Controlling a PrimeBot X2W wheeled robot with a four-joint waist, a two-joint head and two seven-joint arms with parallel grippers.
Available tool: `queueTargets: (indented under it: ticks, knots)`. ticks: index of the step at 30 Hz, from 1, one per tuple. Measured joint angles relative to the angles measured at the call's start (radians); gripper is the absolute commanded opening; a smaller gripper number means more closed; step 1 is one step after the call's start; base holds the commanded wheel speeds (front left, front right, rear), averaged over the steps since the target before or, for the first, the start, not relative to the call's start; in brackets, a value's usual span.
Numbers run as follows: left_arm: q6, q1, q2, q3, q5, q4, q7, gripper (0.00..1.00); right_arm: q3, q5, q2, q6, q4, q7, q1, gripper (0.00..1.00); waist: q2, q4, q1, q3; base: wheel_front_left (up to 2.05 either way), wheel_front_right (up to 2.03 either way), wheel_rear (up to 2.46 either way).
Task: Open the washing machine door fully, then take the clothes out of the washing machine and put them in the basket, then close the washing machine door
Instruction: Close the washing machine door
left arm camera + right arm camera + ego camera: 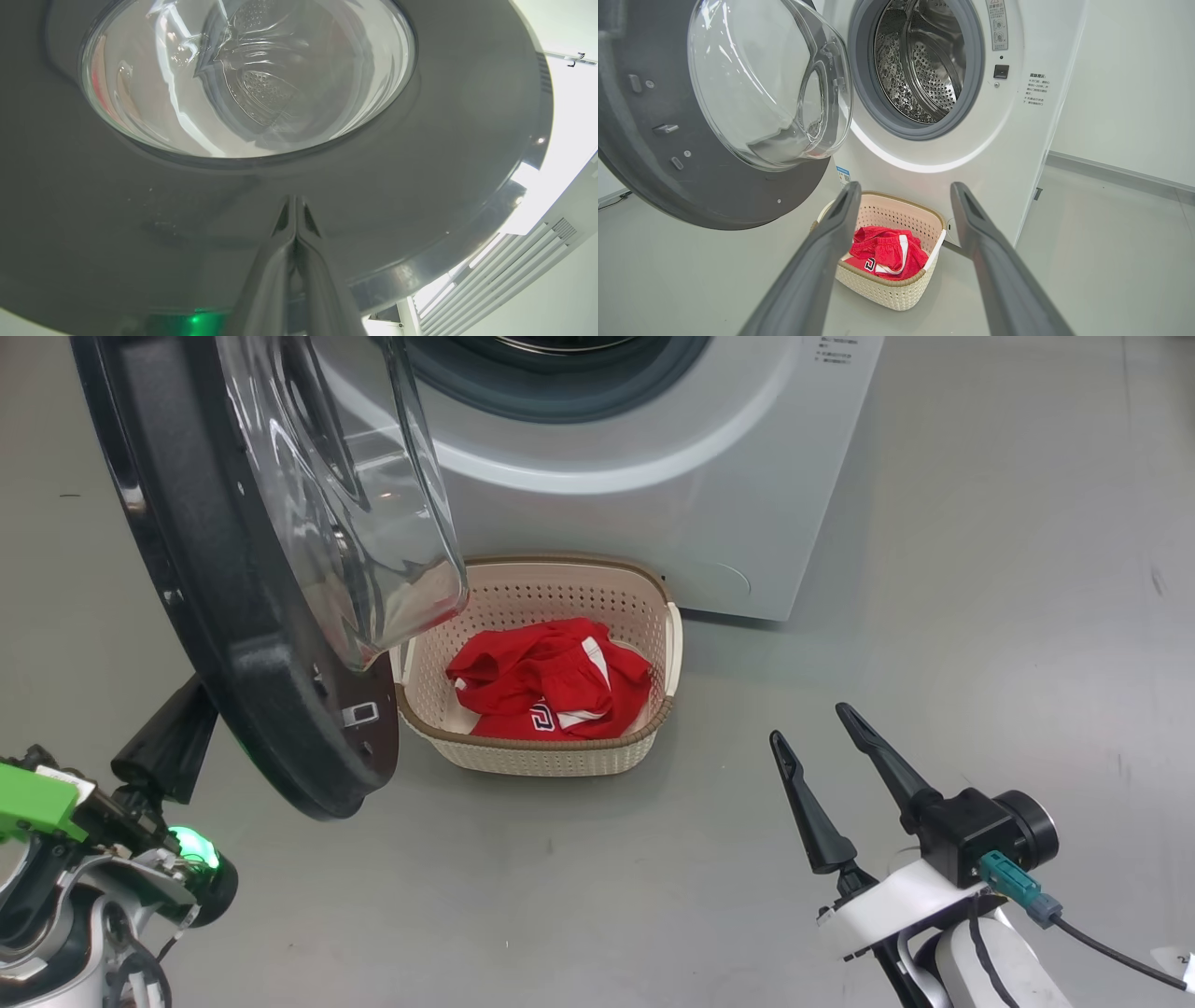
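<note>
- The washing machine door (233, 644) stands swung open at the left, its glass bowl (373, 523) turned toward the washing machine (709, 504).
- The clothes (551, 681) lie bunched in the basket (560, 761), which sits on the floor (934, 663) just before the machine.
- The left gripper (295, 238) is clenched, fingertips (282, 254) together and touching the door's dark outer face.
- The right gripper (809, 723) is released, jaws wide and holding nothing, to the right of the basket.
</note>
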Motion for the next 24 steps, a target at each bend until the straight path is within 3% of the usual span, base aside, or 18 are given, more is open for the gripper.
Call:
queueTargets:
  ticks: [13,24]
  knots:
    - [0.0,0.007,-0.002,-0.062,-0.035,-0.028,0.006,0.0,0.01,-0.015,-0.004,0.0,-0.005,0.0,-0.023,1.0,0.0,-0.078,0.0,0.047,0.0,0.0,0.0]
    - [0.0,0.002,-0.002,-0.093,-0.045,-0.036,-0.015,0.0,0.012,-0.016,-0.001,0.0,-0.017,0.0,-0.056,1.0,0.0,-0.184,0.0,0.092,0.0,0.0,0.0]
